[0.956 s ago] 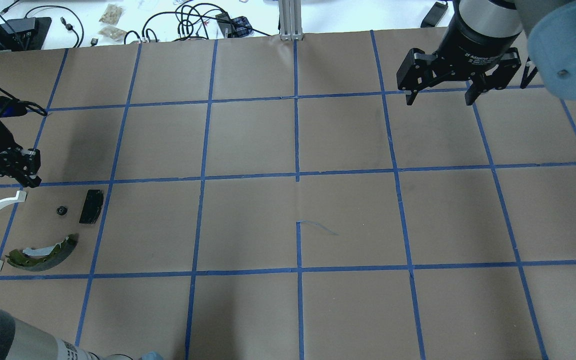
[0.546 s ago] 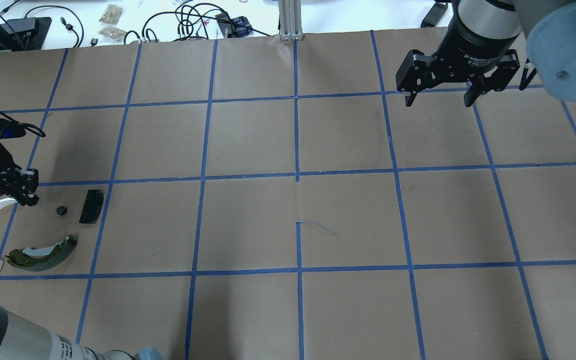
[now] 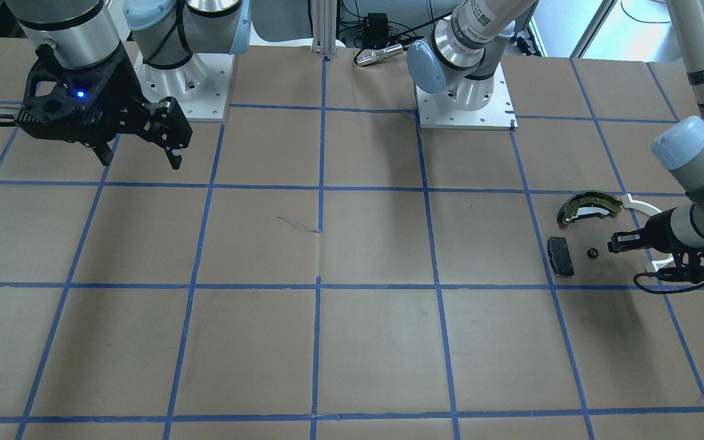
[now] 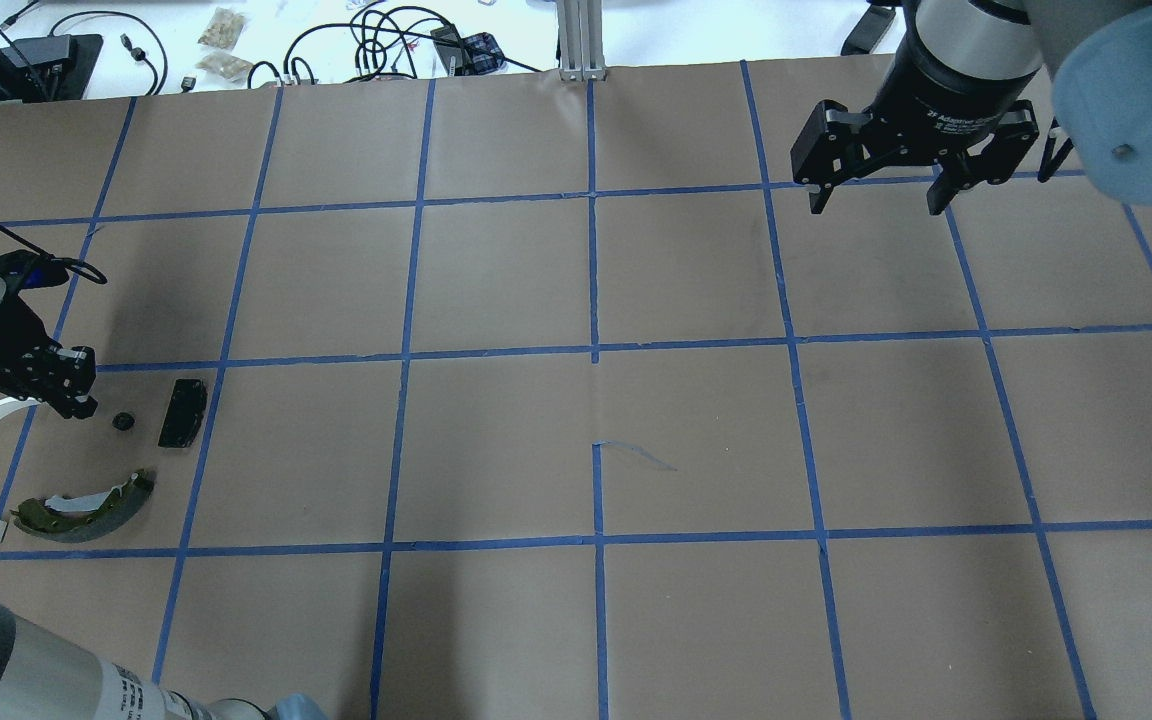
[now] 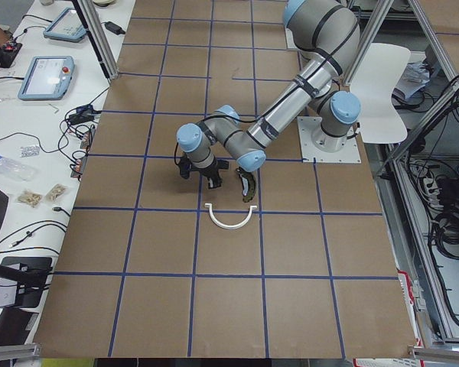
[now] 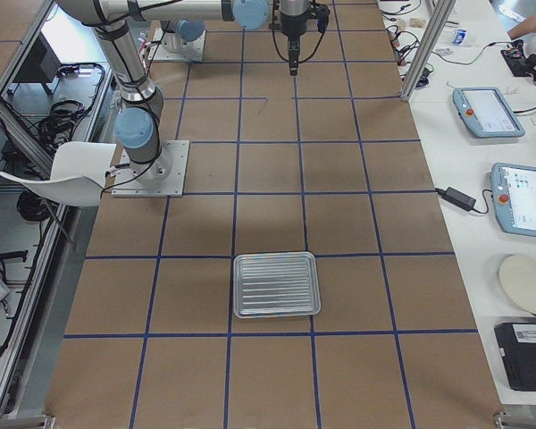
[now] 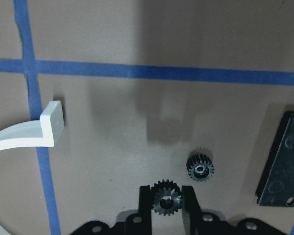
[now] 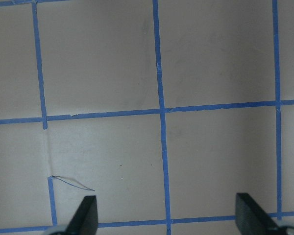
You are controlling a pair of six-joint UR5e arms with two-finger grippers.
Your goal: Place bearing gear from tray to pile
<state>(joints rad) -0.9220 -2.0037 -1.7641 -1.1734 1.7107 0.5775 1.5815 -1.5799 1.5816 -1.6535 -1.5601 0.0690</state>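
The small black toothed metal bearing gear [image 7: 166,200], paler at its bore, is gripped between the left jaws, which are clenched on its toothed rim from both sides. Its bore faces the wrist camera, so it seems to hang flat face down above the desk. It is round, so no long axis needs minding.

A second gear [image 7: 200,169] of the same kind lies on the brown paper-covered desk [image 7: 137,29], just ahead of the held one and a little toward the flat black rectangular pad [image 7: 281,164], touching neither. On the other side is the squared end of the white curved arc strip [image 7: 51,122], and the curved olive-gold brake shoe [image 4: 86,505] lies further off. The held gear is therefore already over the pile [image 4: 66,470].

Bare paper shows beneath the jaws, between the arc's end and the lying gear. That looks room enough for a release, though a round part let go from height might roll.

The right jaws hang spread wide, well apart across the desk. The pale ridged tray [image 6: 275,284] is beyond them.
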